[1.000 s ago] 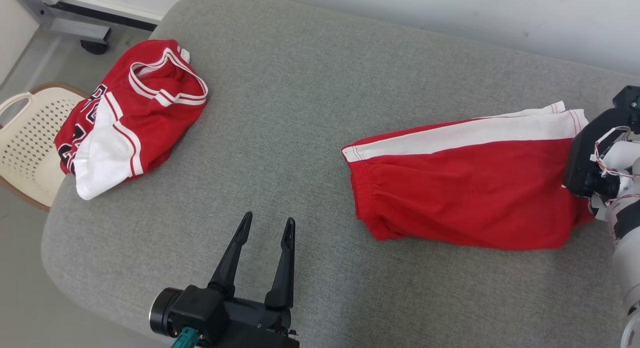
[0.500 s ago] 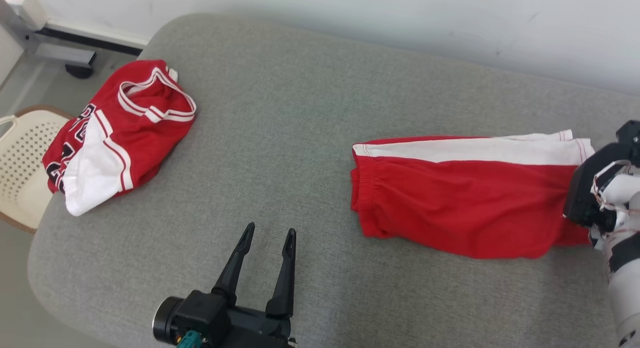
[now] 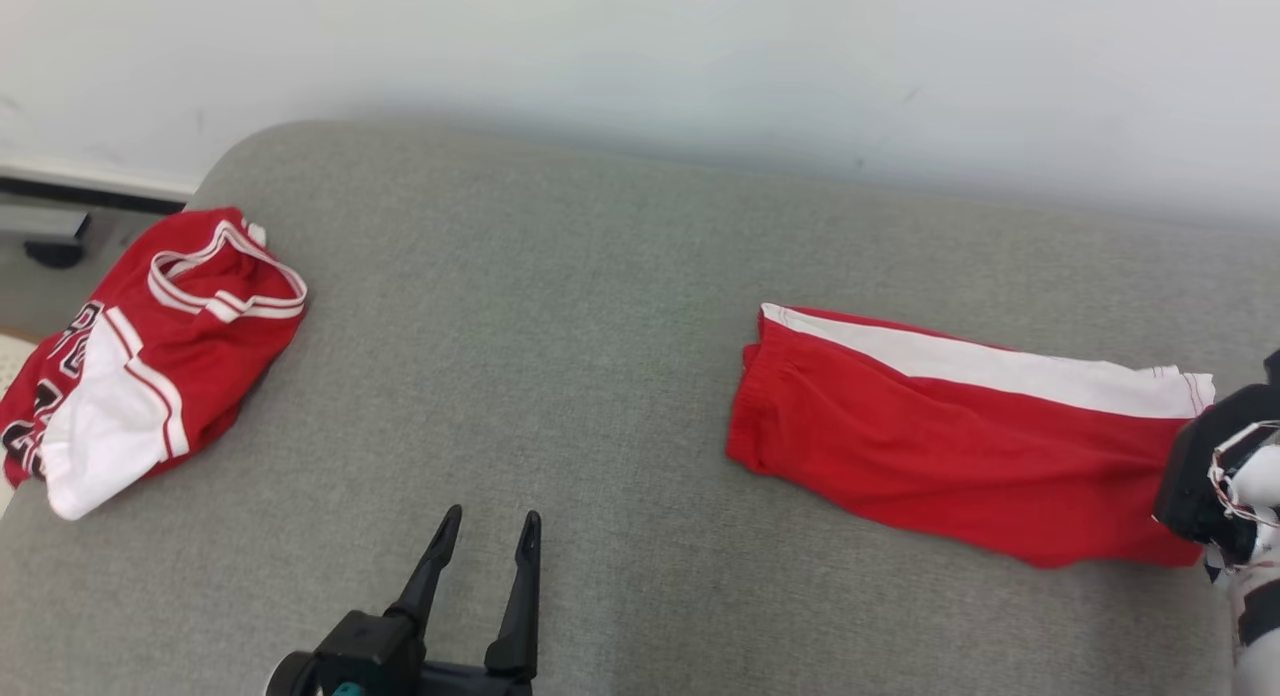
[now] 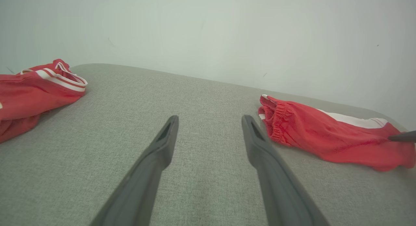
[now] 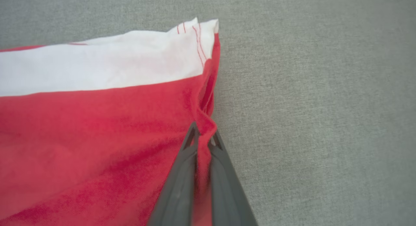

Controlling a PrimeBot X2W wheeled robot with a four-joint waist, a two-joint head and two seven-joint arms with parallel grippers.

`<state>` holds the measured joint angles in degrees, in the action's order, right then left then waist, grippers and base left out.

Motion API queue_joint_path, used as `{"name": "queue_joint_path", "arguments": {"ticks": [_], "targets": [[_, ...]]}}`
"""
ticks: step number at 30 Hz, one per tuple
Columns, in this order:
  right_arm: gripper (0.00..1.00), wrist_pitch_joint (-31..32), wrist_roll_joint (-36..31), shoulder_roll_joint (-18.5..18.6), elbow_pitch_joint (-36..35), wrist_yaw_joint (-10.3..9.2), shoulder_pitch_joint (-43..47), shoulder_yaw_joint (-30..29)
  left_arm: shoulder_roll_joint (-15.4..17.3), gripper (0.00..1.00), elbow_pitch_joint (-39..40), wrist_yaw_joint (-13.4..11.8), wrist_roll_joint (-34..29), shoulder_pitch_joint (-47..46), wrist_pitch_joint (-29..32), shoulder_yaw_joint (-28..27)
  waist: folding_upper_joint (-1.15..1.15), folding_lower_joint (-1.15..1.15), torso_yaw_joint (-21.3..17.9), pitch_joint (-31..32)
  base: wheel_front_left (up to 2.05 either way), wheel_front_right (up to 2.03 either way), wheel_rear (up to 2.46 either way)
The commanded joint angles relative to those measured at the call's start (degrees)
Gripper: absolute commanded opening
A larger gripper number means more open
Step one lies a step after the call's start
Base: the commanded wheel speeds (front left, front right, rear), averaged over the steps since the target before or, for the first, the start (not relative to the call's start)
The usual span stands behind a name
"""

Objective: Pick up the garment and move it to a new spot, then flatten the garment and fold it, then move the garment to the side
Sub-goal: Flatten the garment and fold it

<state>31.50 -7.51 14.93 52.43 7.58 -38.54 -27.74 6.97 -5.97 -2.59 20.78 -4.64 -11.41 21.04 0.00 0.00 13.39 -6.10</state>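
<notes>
Black lettering on jersey (image 3: 200,346) partly folded under, unreadable, right pincer (image 5: 204,135) clamped on shorts (image 3: 940,456) hem, left pincer (image 3: 492,516) wide apart, empty

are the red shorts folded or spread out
Folded: the shorts lie doubled lengthwise, leg hems stacked, right gripper shut on the hem.

The shorts (image 3: 950,436) are lying at the right of the padded surface (image 3: 550,326), the jersey (image 3: 160,346) at its left end. The left gripper (image 3: 492,516) is hovering at the front, between them.
</notes>
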Motion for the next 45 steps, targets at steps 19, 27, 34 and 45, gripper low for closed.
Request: {"name": "queue_joint_path", "arguments": {"ticks": [19,27,34,45], "targets": [[0.00,4.25,4.66,-7.29,-14.90,-0.16,5.03,7.77,0.99,1.00,1.19,-0.66,1.68,3.69,0.73,0.52,0.00,0.00,-1.73,5.49,0.00,0.00,0.00],[0.00,4.48,5.40,-10.77,-12.48,-0.16,1.33,10.95,0.71,1.00,0.86,-0.41,1.79,3.40,1.18,1.88,0.00,0.00,2.72,5.70,0.00,0.00,0.00],[0.00,1.87,4.34,-11.89,-7.08,-0.16,-1.75,10.91,0.99,1.00,0.66,-0.53,2.00,3.82,1.36,2.38,0.00,0.00,8.26,5.05,0.00,0.00,0.00],[0.00,-2.19,2.90,-12.02,2.28,-0.16,-5.98,11.54,0.51,1.00,0.57,-0.52,2.21,3.25,0.82,3.22,0.00,0.00,13.07,3.43,0.00,0.00,0.00]]}}
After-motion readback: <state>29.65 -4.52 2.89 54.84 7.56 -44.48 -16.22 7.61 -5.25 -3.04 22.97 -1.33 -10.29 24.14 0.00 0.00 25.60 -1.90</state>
